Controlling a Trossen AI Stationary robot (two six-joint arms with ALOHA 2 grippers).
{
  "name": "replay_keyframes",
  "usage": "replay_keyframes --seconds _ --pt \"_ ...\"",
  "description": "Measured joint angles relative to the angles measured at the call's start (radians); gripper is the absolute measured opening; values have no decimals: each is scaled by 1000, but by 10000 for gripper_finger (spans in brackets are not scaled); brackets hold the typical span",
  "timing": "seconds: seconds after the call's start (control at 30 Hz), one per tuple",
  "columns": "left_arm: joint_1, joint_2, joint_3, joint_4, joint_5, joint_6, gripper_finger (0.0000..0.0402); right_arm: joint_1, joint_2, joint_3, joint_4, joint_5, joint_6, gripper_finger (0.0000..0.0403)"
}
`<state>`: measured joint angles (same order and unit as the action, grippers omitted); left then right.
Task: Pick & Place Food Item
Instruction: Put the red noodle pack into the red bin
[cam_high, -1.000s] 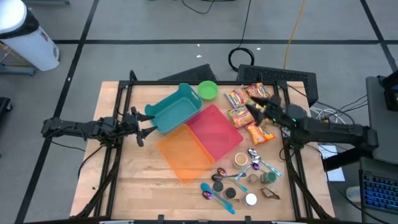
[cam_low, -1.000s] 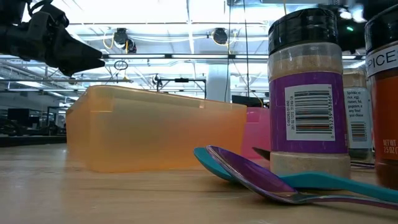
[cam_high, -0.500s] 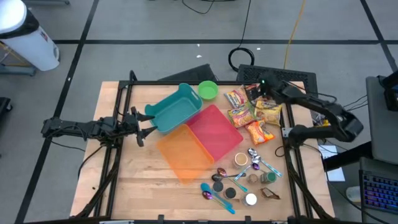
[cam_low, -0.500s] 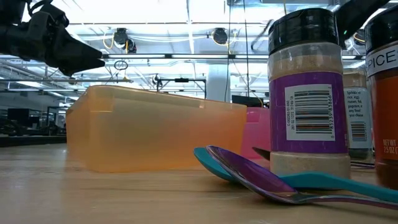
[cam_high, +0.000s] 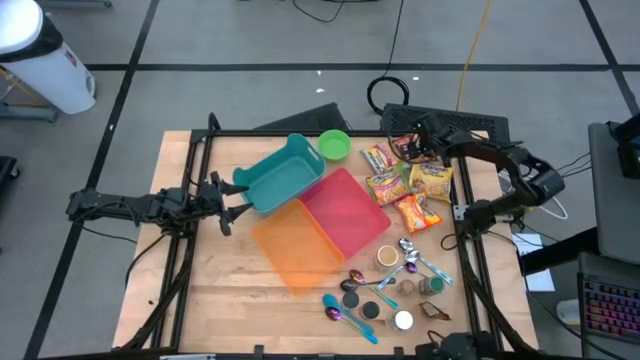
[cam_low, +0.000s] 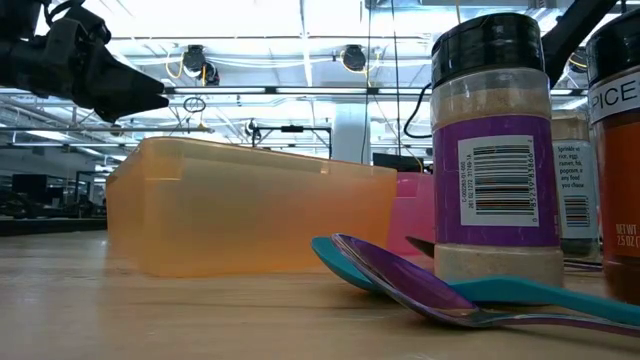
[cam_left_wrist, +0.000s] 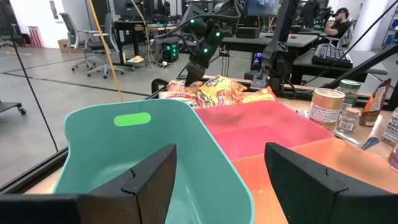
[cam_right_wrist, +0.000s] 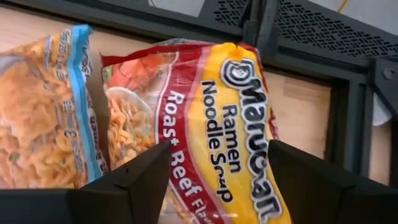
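Several ramen packets (cam_high: 386, 184) lie flat on the far right of the table. My right gripper (cam_high: 411, 150) hangs open over the farthest one, a red and yellow roast beef packet (cam_right_wrist: 214, 118), slanting down at it. Its fingers (cam_right_wrist: 134, 180) stand on either side of the packet's near part, and I cannot tell that they touch it. A blue-striped packet (cam_right_wrist: 43, 112) lies beside it. My left gripper (cam_high: 228, 205) waits open and level at the table's left edge, facing the teal bin (cam_left_wrist: 124, 155).
A teal bin (cam_high: 280, 175), a pink bin (cam_high: 345, 210) and an orange bin (cam_high: 295, 245) lie clustered in a triangle at the table's middle. A green bowl (cam_high: 334, 144) stands far back. Spice jars (cam_low: 495, 150) and spoons (cam_high: 350, 310) crowd the near right. A dark frame rail (cam_right_wrist: 298, 68) runs behind the packets.
My right gripper has swung from above the middle packets toward the table's far edge, sunk lower and tipped its fingers downward over the farthest packet. The packets have kept their places.
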<state>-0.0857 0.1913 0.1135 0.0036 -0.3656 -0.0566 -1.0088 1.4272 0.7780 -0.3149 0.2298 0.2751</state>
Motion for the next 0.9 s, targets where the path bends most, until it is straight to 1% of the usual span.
replay_keyframes --seconds 0.1,0.2,0.67,0.9 --pt "0 0 0 0 0 0 253 0 22 1 15 0 -3 242" --pt "0 0 0 0 0 0 253 0 28 1 24 0 -7 219" --pt "0 0 0 0 0 0 253 0 23 1 28 4 -9 81" --pt "0 0 0 0 0 0 253 0 23 1 59 4 -40 10"
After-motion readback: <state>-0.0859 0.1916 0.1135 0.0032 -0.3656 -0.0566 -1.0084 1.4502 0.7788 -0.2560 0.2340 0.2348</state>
